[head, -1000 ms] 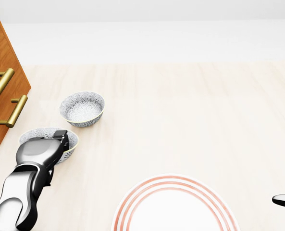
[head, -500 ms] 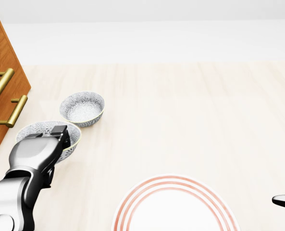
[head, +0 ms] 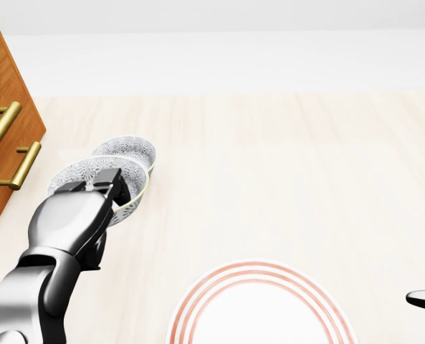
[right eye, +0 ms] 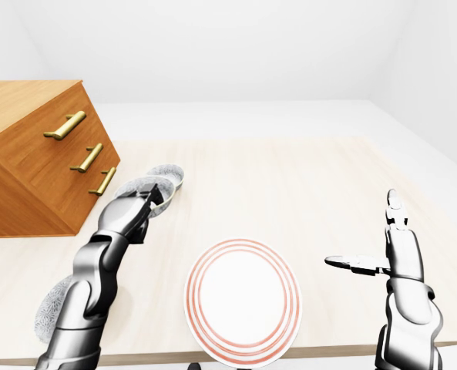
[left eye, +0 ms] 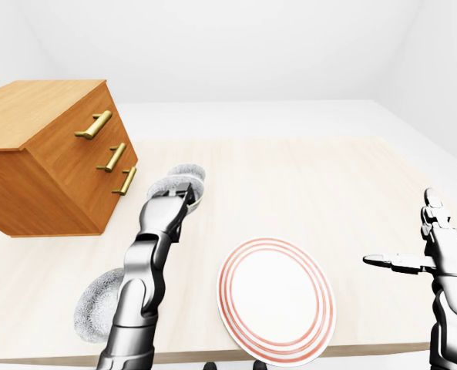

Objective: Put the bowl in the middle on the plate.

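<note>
in the head view the left hand (head: 90, 208) comes up from the lower left with its fingers pinched on the rim of the middle bowl (head: 101, 178), a patterned grey-white bowl that sits tilted in the grip and overlaps the far bowl (head: 130, 148) just above it. a third bowl (left eye: 97, 304) lies at the lower left of the left-eye view, partly hidden by the arm. the plate (left eye: 276, 299), white with red rings, rests at the bottom centre on the pale wooden table (left eye: 305, 185), well apart from the held bowl. a wooden drawer chest (left eye: 47, 158) with brass handles stands at the upper left. the right hand (right eye: 382, 258) hovers at the right edge, fingers spread and holding nothing
</note>
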### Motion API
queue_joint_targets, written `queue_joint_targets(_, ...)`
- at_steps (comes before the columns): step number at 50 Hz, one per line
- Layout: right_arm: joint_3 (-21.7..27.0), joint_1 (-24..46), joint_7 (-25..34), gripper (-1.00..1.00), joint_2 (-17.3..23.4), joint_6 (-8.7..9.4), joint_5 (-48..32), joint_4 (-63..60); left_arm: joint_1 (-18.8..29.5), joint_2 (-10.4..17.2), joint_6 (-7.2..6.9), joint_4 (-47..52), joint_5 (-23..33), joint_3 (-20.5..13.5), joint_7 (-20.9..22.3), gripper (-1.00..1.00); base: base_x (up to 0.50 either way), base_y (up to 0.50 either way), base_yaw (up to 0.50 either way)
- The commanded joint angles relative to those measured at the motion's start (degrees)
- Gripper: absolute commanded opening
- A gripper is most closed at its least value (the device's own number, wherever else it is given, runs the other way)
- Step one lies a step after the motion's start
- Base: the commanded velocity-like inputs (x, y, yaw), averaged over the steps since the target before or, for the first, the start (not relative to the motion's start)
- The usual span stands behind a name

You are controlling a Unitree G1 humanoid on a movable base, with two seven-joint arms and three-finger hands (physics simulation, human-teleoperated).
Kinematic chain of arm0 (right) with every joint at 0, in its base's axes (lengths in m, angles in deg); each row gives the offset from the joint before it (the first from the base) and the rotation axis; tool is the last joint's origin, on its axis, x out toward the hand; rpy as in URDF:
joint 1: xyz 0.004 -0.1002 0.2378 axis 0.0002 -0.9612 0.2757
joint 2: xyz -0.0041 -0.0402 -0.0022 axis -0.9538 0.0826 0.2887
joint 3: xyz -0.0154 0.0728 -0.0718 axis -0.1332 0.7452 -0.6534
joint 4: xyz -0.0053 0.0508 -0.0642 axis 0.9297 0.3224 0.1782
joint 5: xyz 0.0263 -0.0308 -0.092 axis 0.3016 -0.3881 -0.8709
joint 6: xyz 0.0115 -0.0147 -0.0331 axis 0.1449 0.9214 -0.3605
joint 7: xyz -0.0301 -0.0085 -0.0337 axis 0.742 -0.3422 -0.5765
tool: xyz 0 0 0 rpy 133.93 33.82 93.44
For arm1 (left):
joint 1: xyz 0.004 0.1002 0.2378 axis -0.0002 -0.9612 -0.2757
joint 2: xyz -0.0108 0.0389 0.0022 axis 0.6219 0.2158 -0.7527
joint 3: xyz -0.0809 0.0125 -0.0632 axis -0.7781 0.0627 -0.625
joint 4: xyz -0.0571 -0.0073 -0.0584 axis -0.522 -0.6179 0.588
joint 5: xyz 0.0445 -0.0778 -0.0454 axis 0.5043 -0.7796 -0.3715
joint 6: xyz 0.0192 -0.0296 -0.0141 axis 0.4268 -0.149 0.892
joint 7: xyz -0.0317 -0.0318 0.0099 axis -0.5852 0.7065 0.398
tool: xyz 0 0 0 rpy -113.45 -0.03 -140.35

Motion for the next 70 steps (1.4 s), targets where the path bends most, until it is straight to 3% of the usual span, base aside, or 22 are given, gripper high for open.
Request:
queue_joint_targets(1, 0.01, -0.06, -0.12, 1.00, -0.02, 0.00, -0.10, 0.23, 0.25, -2.68, 0.00, 4.86, -2.23, 3.06, -2.10, -1.00, 0.00, 0.00, 0.00)
queue_joint_targets(4, 0.03, -0.15, 0.07, 1.00, -0.09, 0.00, -0.11, -0.45, -0.19, -3.45, 1.15, 4.81, -1.23, 4.37, -3.12, -1.00, 0.00, 0.00, 0.00)
queue_joint_targets(6, 0.10, -0.11, 0.16, 1.00, -0.10, 0.00, -0.14, -0.61, -0.53, -3.74, 2.67, 4.50, -1.31, 4.92, -4.23, -1.00, 0.00, 0.00, 0.00)
queue_joint_targets(12, 0.10, -0.17, 0.31, 1.00, -0.18, 0.00, -0.21, -1.19, -1.43, -5.28, 4.09, 4.20, 0.10, 6.91, -6.18, -1.00, 0.00, 0.00, 0.00)
queue_joint_targets(13, 0.02, -0.01, 0.12, 1.00, -0.12, 0.00, -0.23, -0.13, -2.10, -5.58, 4.88, 3.89, 0.24, 7.77, -6.73, -1.00, 0.00, 0.00, 0.00)
queue_joint_targets(16, 0.00, 0.04, 0.07, 1.00, -0.03, 0.00, -0.14, -0.09, -2.92, -6.21, 5.16, 3.96, 0.81, 8.56, -6.90, -1.00, 0.00, 0.00, 0.00)
queue_joint_targets(21, -0.12, 0.09, 0.02, 1.00, -0.02, 0.00, -0.18, -0.04, -3.63, -5.89, 7.67, 4.07, 3.10, 9.88, -8.40, -1.00, 0.00, 0.00, 0.00)
queue_joint_targets(25, -0.27, 0.19, -0.22, 1.00, 0.12, 0.00, -0.12, 0.76, -5.15, -6.56, 8.90, 3.58, 2.68, 10.59, -9.47, -1.00, 0.00, 0.00, 0.00)
queue_joint_targets(35, -0.18, 0.03, -0.02, 1.00, 0.07, 0.00, -0.17, 0.17, -6.63, -7.09, 9.70, 5.35, 2.81, 11.78, -9.06, -1.00, 0.00, 0.00, 0.00)
queue_joint_targets(51, -0.39, 0.08, -0.36, 1.00, 0.16, 0.00, -0.24, 1.27, -10.68, -8.55, 8.88, 14.91, 4.25, 16.02, -3.65, -1.00, 0.00, 0.00, 0.00)
queue_joint_targets(58, -0.33, 0.01, -0.16, 1.00, 0.05, 0.00, -0.36, 0.48, -13.46, -8.65, 10.00, 14.98, 2.96, 19.38, -5.93, -1.00, 0.00, 0.00, 0.00)
queue_joint_targets(70, -0.27, 0.06, -0.11, 1.00, 0.11, 0.00, -0.28, 0.63, -16.88, -7.80, 10.00, 17.29, 2.05, 24.70, -6.53, -1.00, 0.00, 0.00, 0.00)
